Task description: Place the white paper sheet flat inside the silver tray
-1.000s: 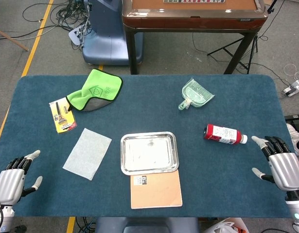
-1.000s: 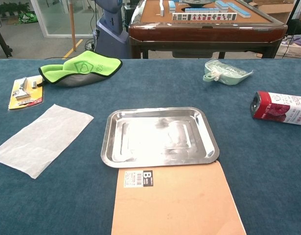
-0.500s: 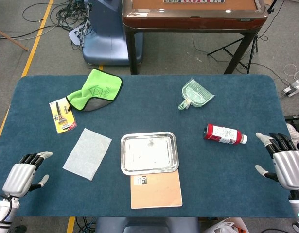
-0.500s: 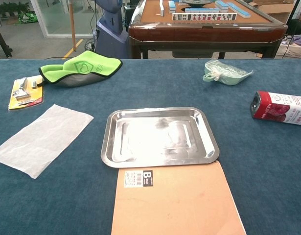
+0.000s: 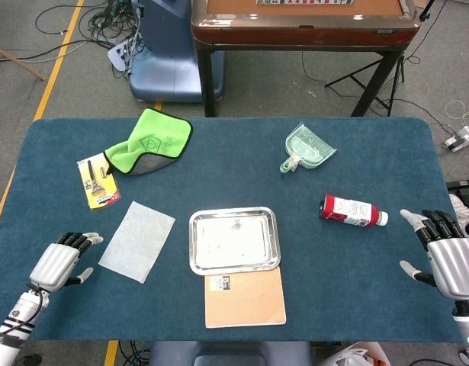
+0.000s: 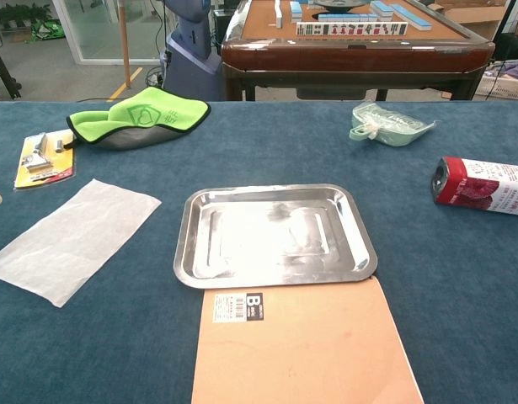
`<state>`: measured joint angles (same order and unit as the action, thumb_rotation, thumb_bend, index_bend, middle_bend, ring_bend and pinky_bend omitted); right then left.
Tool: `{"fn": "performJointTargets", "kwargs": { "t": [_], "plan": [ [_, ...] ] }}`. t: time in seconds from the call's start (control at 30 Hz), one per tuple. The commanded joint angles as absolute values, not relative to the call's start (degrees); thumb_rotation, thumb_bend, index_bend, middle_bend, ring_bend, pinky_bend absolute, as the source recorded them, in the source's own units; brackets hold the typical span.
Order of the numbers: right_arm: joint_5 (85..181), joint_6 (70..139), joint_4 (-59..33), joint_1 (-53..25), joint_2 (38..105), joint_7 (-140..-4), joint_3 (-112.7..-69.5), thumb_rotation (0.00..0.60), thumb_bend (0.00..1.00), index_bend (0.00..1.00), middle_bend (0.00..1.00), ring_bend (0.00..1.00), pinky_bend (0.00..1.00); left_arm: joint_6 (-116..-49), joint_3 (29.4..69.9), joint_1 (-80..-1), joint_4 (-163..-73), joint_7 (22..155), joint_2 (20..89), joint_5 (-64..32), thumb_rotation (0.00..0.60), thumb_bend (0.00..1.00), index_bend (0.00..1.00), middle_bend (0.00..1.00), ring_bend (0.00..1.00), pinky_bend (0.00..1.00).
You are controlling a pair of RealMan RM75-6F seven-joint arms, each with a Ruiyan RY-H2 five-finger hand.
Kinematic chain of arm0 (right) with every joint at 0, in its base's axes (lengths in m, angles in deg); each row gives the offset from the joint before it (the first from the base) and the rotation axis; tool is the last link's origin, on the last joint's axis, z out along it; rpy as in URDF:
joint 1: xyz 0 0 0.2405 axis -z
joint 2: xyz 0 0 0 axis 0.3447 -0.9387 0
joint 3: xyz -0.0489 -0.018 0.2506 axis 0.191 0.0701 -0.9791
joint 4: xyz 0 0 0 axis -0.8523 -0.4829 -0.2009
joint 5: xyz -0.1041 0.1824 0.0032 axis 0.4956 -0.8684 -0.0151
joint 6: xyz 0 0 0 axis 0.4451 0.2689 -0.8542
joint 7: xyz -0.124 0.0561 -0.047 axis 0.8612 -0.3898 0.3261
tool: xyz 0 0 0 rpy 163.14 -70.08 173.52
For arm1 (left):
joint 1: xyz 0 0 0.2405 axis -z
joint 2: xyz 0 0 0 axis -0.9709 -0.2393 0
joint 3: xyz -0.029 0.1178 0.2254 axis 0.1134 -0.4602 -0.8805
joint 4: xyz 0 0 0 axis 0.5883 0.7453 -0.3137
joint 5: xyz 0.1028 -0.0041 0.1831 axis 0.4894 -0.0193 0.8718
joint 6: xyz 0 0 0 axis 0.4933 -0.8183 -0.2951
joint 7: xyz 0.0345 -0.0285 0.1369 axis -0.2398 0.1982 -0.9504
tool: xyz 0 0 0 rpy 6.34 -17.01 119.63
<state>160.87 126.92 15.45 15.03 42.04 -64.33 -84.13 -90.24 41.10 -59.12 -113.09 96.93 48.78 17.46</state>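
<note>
Over the past second the left hand [image 5: 59, 261] has been carried inward from the table's front-left corner toward the white paper sheet [image 5: 137, 241], so the reach for a pickup is judged begun. Its fingers are loosely spread, nothing held or touched. The sheet lies flat on the table, left of the silver tray [image 5: 234, 241] and apart from it. The right hand [image 5: 446, 258] is held open by the right edge.

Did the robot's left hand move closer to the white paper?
Yes. In the head view the left hand has slid toward the white paper, which lies where it was, and now hovers just beside its edge.
</note>
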Motion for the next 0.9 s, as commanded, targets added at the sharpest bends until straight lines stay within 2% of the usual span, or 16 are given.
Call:
{"fn": "performJointTargets", "kwargs": {
  "t": [0.03, 0.43, 0.9],
  "plan": [
    [160.84, 127.04, 15.53, 15.19, 41.97, -64.31, -84.05, 0.600, 0.11, 0.17, 0.25, 0.14, 0.17, -89.23, 40.60, -57.49, -108.65, 98.43, 52.08, 18.11, 0.600, 0.25, 0.26, 0.22, 0.20, 0.17],
    [160.58, 127.43, 15.46, 15.84, 41.84, -64.54, -83.80, 0.600, 0.11, 0.17, 0.25, 0.14, 0.17, -90.19, 38.44, -54.95, -98.00, 99.95, 57.20, 20.85, 0.600, 0.25, 0.25, 0.22, 0.19, 0.17],
    [160.56, 127.62, 15.22, 16.15, 41.98, -64.84, -83.74, 0.600, 0.11, 0.17, 0.25, 0.14, 0.17, -89.77, 36.87, -54.54, -95.92, 100.38, 57.40, 20.03, 0.600, 0.25, 0.23, 0.22, 0.18, 0.17]
  ]
}}
